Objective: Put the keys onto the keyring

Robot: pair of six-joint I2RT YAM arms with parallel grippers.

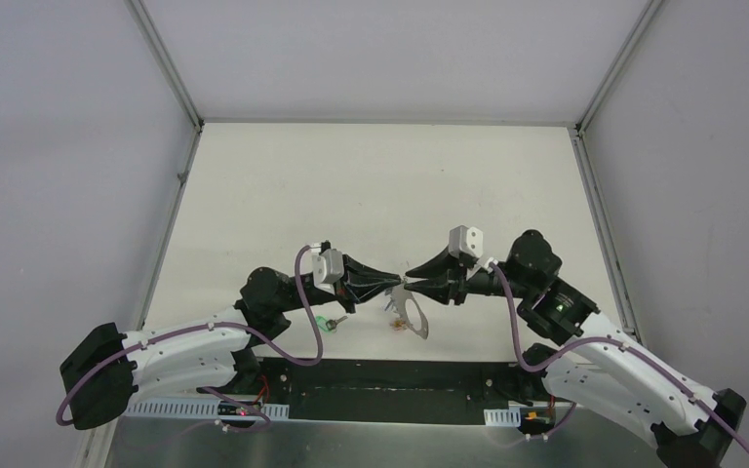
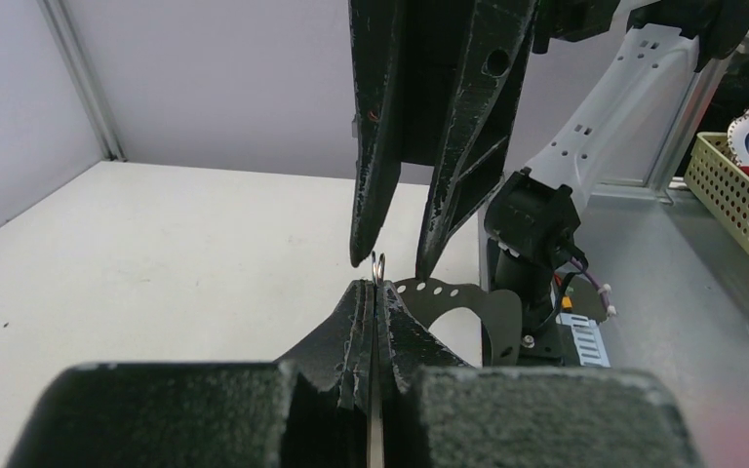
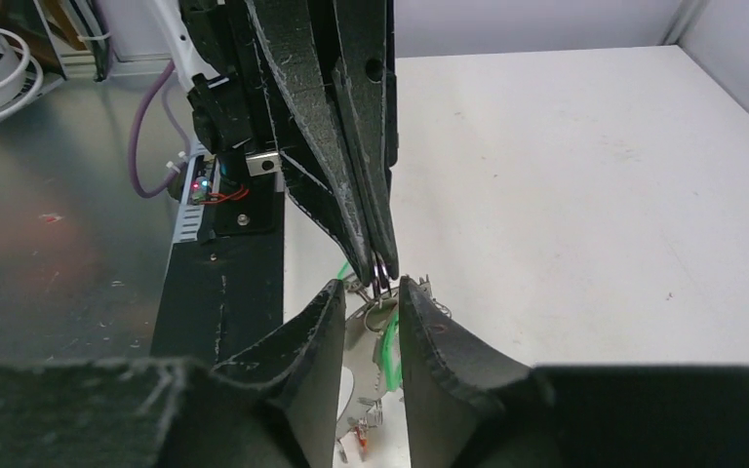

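The keyring (image 1: 417, 320) hangs in the air between the two arms, over the near part of the white table (image 1: 380, 185). Its top wire is pinched in the left gripper (image 1: 397, 283), whose jaws are pressed flat together on it, so that only a short arc of wire pokes out past the tips. The right gripper (image 1: 412, 281) meets it tip to tip with its jaws apart, one finger on either side of that arc and, as far as the wrist views show, touching neither the wire nor the other gripper. Small keys dangle from the loop below, among them a red-tagged key (image 1: 397, 325). The green-tagged key (image 1: 324, 324) lies on the table beside the left forearm, off to the left of the ring and not touching it; the blue-tagged one I cannot find in any view. The ring looks light, thin and springy, and its smooth wire is likely to swivel or slide in a pinch while the hanging keys swing and drag it round. A firm hold on bare wire close to the opening, leaving that end free, seems best. The loose keys are small, hard and flat against the table, so the plastic tag or the key's head is probably the better place to grip, with the hole kept clear for threading.
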